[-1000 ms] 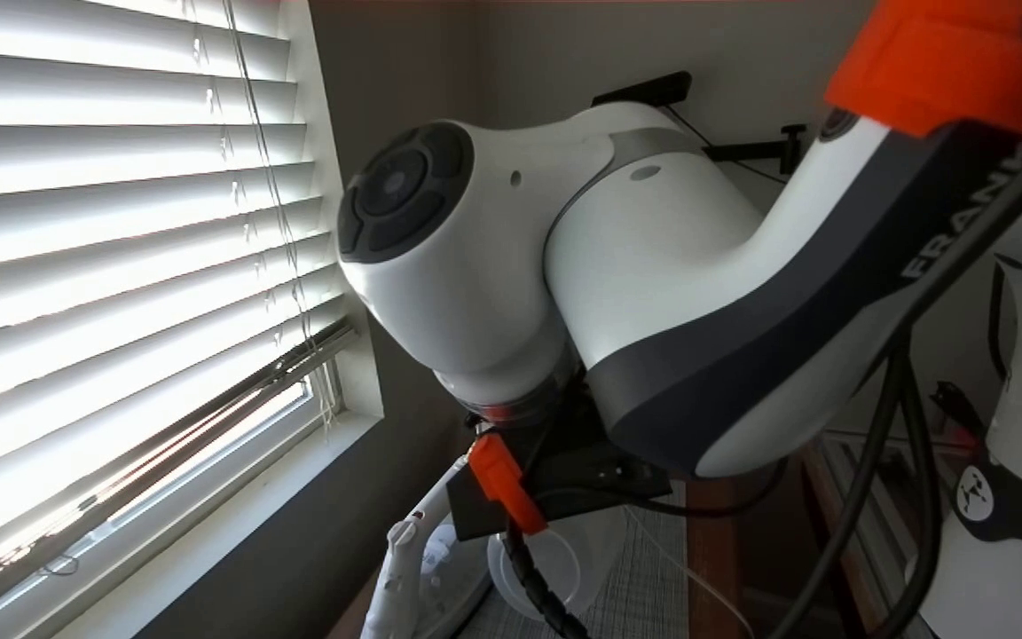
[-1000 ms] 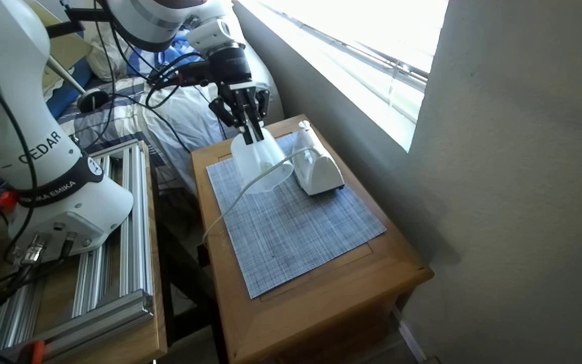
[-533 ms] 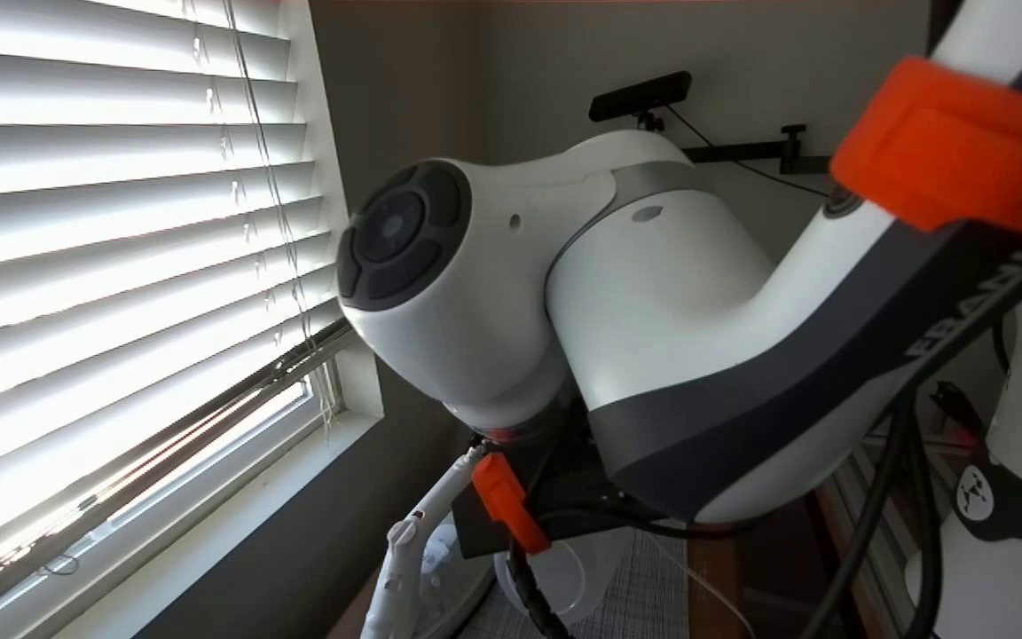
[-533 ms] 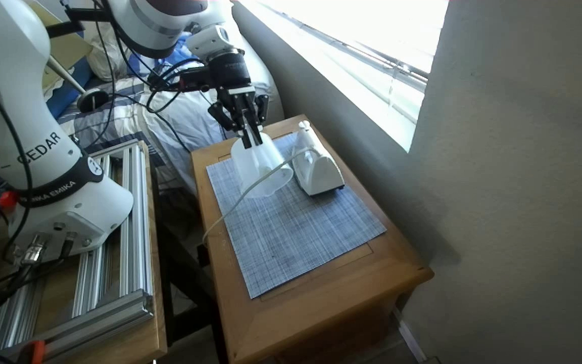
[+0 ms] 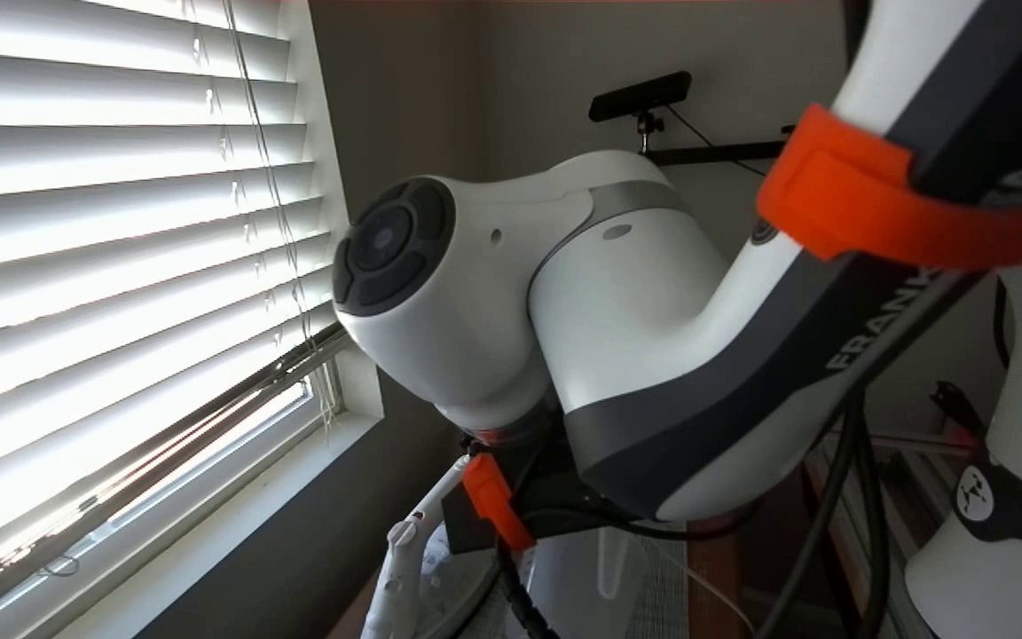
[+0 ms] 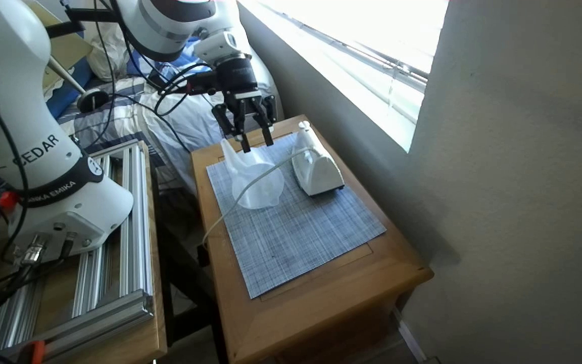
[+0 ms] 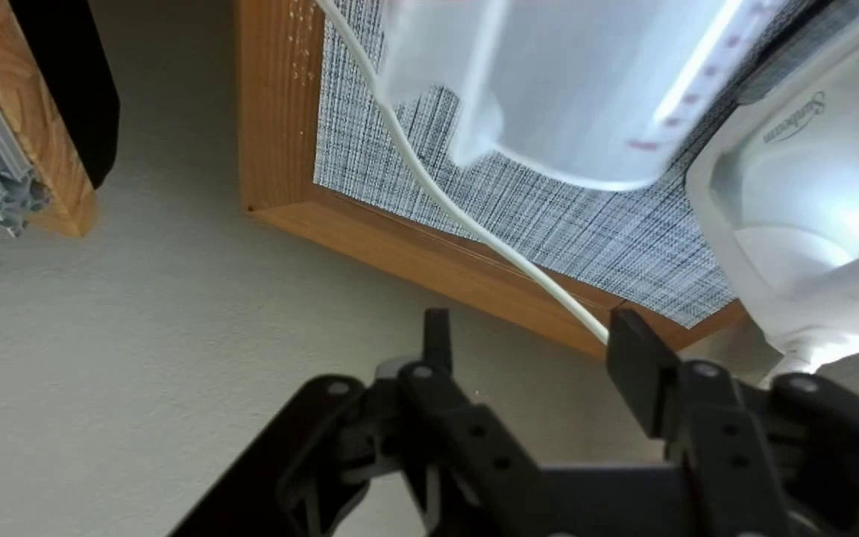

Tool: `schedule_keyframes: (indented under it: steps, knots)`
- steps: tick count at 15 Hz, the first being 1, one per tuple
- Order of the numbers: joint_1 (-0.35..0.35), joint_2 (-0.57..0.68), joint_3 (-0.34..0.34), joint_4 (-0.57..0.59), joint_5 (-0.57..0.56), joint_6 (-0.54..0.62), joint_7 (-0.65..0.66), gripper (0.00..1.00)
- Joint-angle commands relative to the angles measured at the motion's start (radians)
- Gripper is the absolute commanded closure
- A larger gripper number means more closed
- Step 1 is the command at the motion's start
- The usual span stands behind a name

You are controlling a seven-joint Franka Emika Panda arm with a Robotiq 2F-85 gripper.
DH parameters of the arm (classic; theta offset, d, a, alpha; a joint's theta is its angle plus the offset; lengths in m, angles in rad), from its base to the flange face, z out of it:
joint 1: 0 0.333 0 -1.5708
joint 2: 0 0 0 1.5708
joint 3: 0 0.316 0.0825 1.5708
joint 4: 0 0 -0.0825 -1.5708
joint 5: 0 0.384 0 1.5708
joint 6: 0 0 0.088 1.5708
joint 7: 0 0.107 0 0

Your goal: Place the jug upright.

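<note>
The translucent whitish jug (image 6: pixel 260 184) is on the grey placemat (image 6: pixel 301 242), its handle pointing up and left. It shows partly below the arm in an exterior view (image 5: pixel 569 586) and at the top of the wrist view (image 7: pixel 586 89), with red measuring marks and a slightly blurred edge. I cannot tell for sure whether it stands, leans or lies. My gripper (image 6: pixel 257 144) is open and empty, just above and behind the jug, apart from it. The wrist view shows the fingers spread wide with nothing between them (image 7: pixel 530 321).
A white iron (image 6: pixel 316 169) stands close beside the jug on the window side; it also shows in the wrist view (image 7: pixel 810 171). Its white cord (image 6: pixel 230 207) crosses in front of the jug. The wooden table (image 6: pixel 321 313) borders the wall and window.
My gripper has opened and let go of the jug. The jug has turned, its round rim no longer facing the same way, and its handle now shows. The arm has shifted slightly.
</note>
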Motion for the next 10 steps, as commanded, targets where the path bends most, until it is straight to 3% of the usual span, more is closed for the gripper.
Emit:
schedule_keyframes:
  steps: [1,3,10]
  knots:
    - [-0.049,0.01,0.03,0.017,0.023,0.031,-0.018,0.11]
    - [-0.058,0.003,0.023,0.015,0.021,0.048,-0.022,0.01]
    - [-0.12,-0.035,-0.005,0.001,0.059,0.143,-0.088,0.0]
